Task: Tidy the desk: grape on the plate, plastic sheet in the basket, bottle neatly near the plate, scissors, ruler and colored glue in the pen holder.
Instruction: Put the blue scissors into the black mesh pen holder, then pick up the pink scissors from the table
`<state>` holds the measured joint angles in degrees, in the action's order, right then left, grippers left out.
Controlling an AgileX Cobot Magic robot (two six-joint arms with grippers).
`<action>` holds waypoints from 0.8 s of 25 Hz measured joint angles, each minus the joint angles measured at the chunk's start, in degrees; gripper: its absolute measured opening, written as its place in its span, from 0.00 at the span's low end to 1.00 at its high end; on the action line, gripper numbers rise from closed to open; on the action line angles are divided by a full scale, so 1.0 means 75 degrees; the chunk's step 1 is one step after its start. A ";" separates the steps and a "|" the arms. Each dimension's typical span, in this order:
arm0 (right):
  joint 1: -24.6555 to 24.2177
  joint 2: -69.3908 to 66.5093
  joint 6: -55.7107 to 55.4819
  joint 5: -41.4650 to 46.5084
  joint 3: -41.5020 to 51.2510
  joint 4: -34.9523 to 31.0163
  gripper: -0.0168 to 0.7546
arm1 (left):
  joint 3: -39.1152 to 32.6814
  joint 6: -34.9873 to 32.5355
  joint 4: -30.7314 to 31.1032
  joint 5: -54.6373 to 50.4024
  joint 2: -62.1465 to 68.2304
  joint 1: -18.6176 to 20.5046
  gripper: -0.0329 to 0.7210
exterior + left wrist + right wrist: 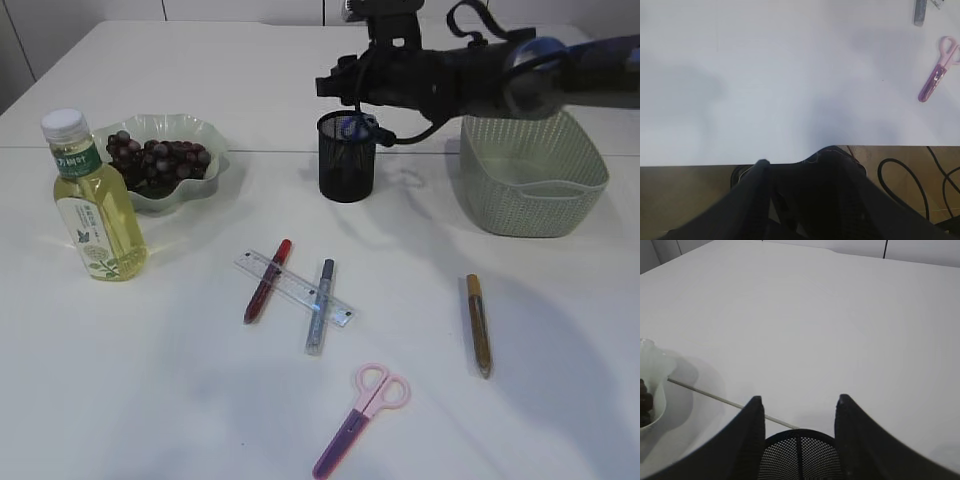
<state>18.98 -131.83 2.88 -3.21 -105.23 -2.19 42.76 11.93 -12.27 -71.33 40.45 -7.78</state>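
My right gripper [340, 90] [799, 400] is open and empty, just above the black mesh pen holder [347, 160] [800, 457], which has something blue inside. On the table lie a clear ruler [338, 312], a red glue pen [267, 280], a grey glue pen [319, 305] [920, 12], a gold glue pen [478, 325] and pink-purple scissors [362, 405] [938, 70]. The grapes [160, 160] sit on the glass plate [215, 135] [652, 385]. The yellow bottle [95, 200] stands upright beside it. My left gripper [800, 160] hangs at the table's front edge. I cannot make out the plastic sheet.
A pale green basket [530, 180] stands at the back right, partly under my right arm. The table's front edge [715, 164] shows in the left wrist view, with black cables on the floor [890, 175] beyond it.
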 joint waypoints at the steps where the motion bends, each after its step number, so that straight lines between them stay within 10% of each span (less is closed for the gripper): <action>1: 0.0000 0.0144 0.0000 0.0226 0.0000 0.0000 0.51 | 0.0000 0.0000 0.0000 0.0000 0.0000 0.0000 0.48; 20: 0.0000 0.2816 -0.0063 0.7477 -0.0047 -0.1244 0.51 | 0.0000 -0.0575 0.0000 0.0000 0.0000 0.0000 0.47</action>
<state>18.98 -110.71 2.40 52.87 -105.58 -11.52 42.76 7.62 -12.27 -71.33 40.45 -7.78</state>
